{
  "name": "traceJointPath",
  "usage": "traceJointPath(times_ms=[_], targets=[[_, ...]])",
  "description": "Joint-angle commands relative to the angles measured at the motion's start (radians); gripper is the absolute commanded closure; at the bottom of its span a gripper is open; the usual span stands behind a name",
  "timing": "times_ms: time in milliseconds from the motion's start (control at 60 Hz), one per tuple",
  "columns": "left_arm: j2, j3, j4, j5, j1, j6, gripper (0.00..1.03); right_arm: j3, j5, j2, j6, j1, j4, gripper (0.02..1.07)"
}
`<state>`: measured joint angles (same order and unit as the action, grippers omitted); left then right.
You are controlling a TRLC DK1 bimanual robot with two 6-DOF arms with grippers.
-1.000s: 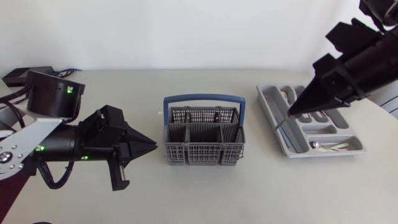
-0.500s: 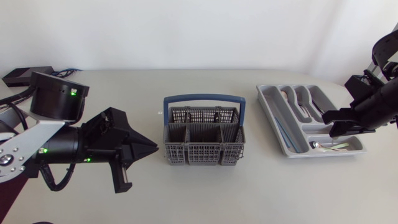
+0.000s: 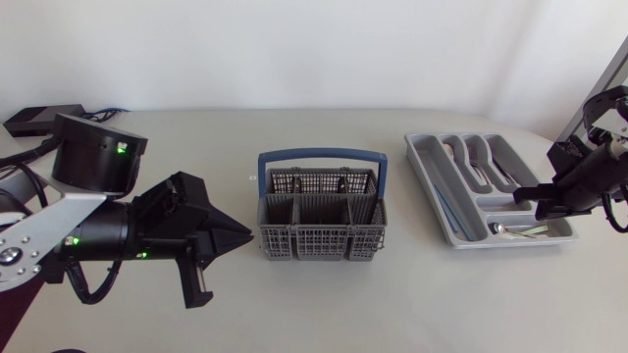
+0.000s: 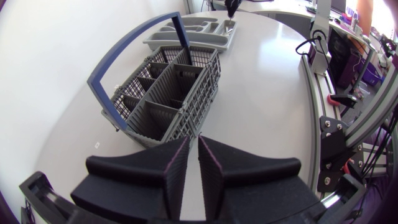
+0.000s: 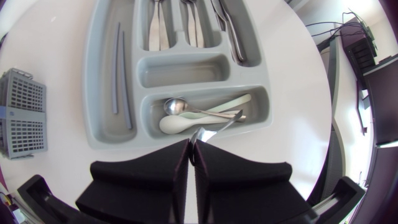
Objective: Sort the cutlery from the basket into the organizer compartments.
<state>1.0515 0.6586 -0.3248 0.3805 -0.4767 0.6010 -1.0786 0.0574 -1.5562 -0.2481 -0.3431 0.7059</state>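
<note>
The grey cutlery basket (image 3: 322, 230) with a blue handle stands mid-table; no cutlery shows in it. The grey organizer (image 3: 424, 172) lies to its right. My right gripper (image 3: 537, 197) hangs low over the organizer's near compartment (image 5: 261, 102). It is shut on the end of a small metal utensil (image 5: 219, 125), which slants over a metal spoon (image 5: 176, 106) and a pale spoon (image 5: 175, 124) lying there. My left gripper (image 3: 245, 233) is just left of the basket (image 4: 168, 87), pointing at it. Its fingers are together with nothing between them.
Two blue-grey chopsticks (image 5: 118, 68) lie in the organizer's long side compartment, and forks and knives (image 5: 186, 25) fill the far ones. A black box (image 3: 39, 118) with cables sits at the far left corner. Bare tabletop lies in front of the basket.
My right arm swung right and came down from above the organizer's left side to its near right compartment. The left arm has barely shifted.
</note>
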Motion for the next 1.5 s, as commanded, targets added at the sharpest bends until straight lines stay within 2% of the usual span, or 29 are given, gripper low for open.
traceJointPath(times_ms=[0, 133, 267, 383, 433, 483, 600, 650, 767, 950, 1067, 1250, 1350, 1483], targets=[[-0.010, 0.030, -0.010, -0.015, -0.017, -0.026, 0.90, 0.011, 0.027, -0.058, -0.020, -0.016, -0.029, 1.02], [-0.005, 0.032, -0.010, -0.020, -0.022, -0.027, 0.90, 0.013, 0.070, -0.120, -0.020, -0.019, -0.103, 1.02], [-0.005, 0.033, -0.010, -0.023, -0.025, -0.030, 0.90, 0.013, 0.073, -0.173, -0.011, -0.014, -0.140, 0.99], [-0.005, 0.032, -0.010, -0.023, -0.023, -0.030, 0.90, 0.025, 0.096, -0.193, 0.012, 0.015, -0.178, 0.75], [-0.005, 0.032, -0.010, -0.025, -0.023, -0.030, 0.90, 0.031, 0.113, -0.194, 0.017, 0.029, -0.197, 0.70], [-0.005, 0.032, -0.010, -0.023, -0.022, -0.030, 0.90, 0.046, 0.127, -0.189, 0.029, 0.047, -0.218, 0.60], [-0.007, 0.027, -0.010, -0.025, -0.016, -0.030, 0.90, 0.065, 0.134, -0.173, 0.049, 0.081, -0.218, 0.22], [-0.008, 0.027, -0.008, -0.025, -0.008, -0.029, 0.90, 0.066, 0.136, -0.153, 0.050, 0.088, -0.215, 0.18], [-0.011, 0.027, -0.007, -0.025, 0.021, -0.027, 0.90, 0.086, 0.124, -0.047, 0.044, 0.105, -0.206, 0.17], [0.024, 0.033, 0.029, -0.019, 0.096, -0.021, 0.90, 0.160, -0.064, 0.171, 0.043, 0.182, -0.183, 0.15], [0.064, 0.035, 0.061, -0.003, 0.148, -0.023, 0.90, 0.187, -0.133, 0.234, 0.078, 0.260, -0.183, 0.16], [0.157, 0.049, 0.116, 0.047, 0.224, -0.026, 0.90, 0.212, -0.215, 0.229, 0.141, 0.374, -0.197, 0.17], [0.226, 0.076, 0.135, 0.097, 0.266, -0.029, 0.90, 0.220, -0.241, 0.212, 0.176, 0.432, -0.250, 0.32], [0.318, 0.111, 0.156, 0.123, 0.285, -0.027, 0.90, 0.201, -0.261, 0.156, 0.210, 0.515, -0.301, 0.66]])
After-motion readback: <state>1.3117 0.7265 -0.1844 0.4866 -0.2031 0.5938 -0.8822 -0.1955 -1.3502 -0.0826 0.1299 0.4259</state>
